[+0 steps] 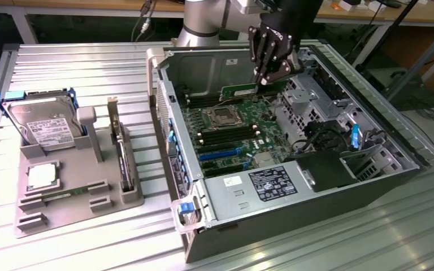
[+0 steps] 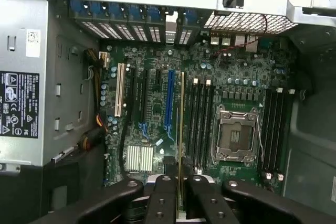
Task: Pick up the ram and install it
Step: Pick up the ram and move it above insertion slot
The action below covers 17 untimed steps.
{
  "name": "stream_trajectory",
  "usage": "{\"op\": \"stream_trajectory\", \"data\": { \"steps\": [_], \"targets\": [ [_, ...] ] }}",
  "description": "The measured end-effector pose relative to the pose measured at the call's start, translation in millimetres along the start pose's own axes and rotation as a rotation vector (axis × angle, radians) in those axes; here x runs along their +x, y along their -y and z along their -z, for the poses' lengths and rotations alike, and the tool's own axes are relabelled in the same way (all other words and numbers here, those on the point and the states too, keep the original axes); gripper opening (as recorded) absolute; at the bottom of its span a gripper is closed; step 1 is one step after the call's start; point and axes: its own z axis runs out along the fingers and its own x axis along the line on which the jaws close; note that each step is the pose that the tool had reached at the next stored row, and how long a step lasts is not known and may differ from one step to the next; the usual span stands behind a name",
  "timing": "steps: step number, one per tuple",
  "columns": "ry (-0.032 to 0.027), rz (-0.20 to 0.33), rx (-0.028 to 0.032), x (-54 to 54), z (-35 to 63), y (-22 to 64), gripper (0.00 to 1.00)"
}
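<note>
Open computer case (image 1: 293, 226) lying on its side on slatted metal table (image 1: 74, 62), sitting toward exterior view's right. Motherboard (image 1: 239, 135) facing up inside, empty processor socket (image 1: 223, 117) showing toward its far end. Power supply (image 1: 270, 183) occupying near end of case, black label facing up. Grey holder (image 1: 74, 212) resting at exterior view's left, just beside case. Hard drive (image 1: 47, 124) standing in holder's far slot; silver processor chip (image 1: 42, 176) lying flat nearer; dark expansion card (image 1: 122, 158) standing on edge, possibly leaning slightly.

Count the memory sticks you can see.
2. One memory stick is held in the fingers above the motherboard inside the open case; the other lies in the grey holder.
</note>
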Motion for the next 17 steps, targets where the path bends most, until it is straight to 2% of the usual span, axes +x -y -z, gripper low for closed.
{"op": "stream_trajectory", "data": {
  "steps": [5,8,9,17],
  "targets": [
    [0.0003,-0.025,0.0,-0.1,-0.4,0.1,0.14],
    [0.0001,-0.025,-0.0001,-0.1,-7.5,0.1,0.14],
    [0.0,-0.027,-0.0002,-2.4,-16.2,0.4,0.14],
    [0.0001,-0.031,-0.0001,-21.9,-33.0,2.0,0.14]
  ]
}}
